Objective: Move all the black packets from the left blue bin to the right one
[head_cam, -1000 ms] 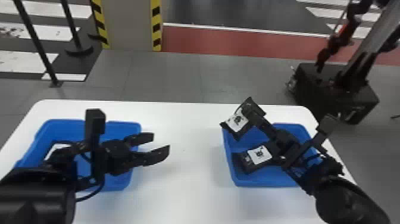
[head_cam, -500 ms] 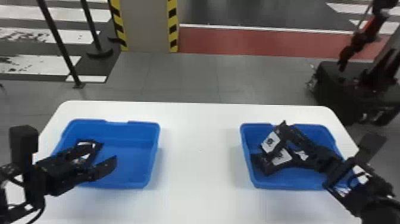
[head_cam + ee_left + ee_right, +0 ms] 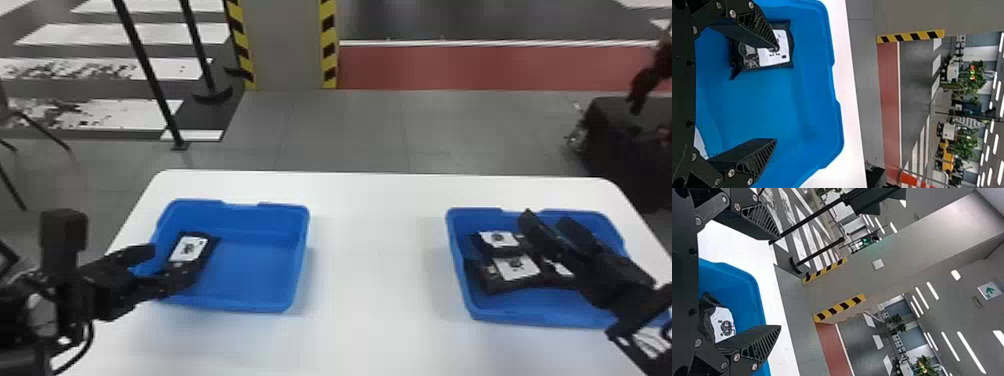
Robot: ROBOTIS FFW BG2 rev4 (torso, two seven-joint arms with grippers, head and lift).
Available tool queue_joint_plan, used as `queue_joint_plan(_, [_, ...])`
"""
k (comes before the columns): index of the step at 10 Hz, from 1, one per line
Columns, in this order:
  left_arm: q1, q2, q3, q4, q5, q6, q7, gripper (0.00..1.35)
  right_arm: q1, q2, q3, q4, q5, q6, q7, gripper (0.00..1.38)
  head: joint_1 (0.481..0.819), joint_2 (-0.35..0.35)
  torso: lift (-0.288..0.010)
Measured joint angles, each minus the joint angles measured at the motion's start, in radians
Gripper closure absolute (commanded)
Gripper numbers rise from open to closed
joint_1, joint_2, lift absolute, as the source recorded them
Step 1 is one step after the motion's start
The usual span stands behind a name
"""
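Methodically logged white tabletop (image 3: 377,300), with left blue bin (image 3: 260,272) at nine o'clock and right blue bin (image 3: 530,306) at three. Noted left pincer (image 3: 172,262) over left blue bin's nine o'clock side, with fingers spread apart; right pincer (image 3: 547,219) over right blue bin, tips toward twelve, also spread apart. Counted three black packets (image 3: 517,269) grouped toward nine o'clock in right blue bin, one partly behind right pincer. Recorded one black packet (image 3: 189,249) lying unclamped at nine o'clock in left blue bin, near left pincer.
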Motion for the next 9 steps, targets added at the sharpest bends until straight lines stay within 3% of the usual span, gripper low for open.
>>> queue_joint_plan(1, [-0.011,-0.002,-0.004,0.0,-0.035,0.036,0.026,0.19,0.006,0.013,0.0,-0.009,-0.003,0.0,0.01,0.2,0.695,0.124,-0.11])
queue_joint_plan(4, [-0.063,-0.003,-0.024,0.018,-0.113,0.16,0.097,0.19,0.007,0.017,0.002,-0.016,-0.009,0.002,0.023,0.2,0.695,0.158,-0.11])
queue_joint_plan(7, [-0.159,0.017,-0.063,0.171,-0.131,0.168,0.113,0.2,0.007,0.018,0.002,-0.017,-0.014,0.005,0.026,0.2,0.695,0.153,-0.11])
queue_joint_plan(9, [-0.196,0.017,-0.079,0.214,-0.149,0.199,0.133,0.2,0.009,0.019,0.002,-0.015,-0.02,0.009,0.029,0.2,0.695,0.153,-0.11])
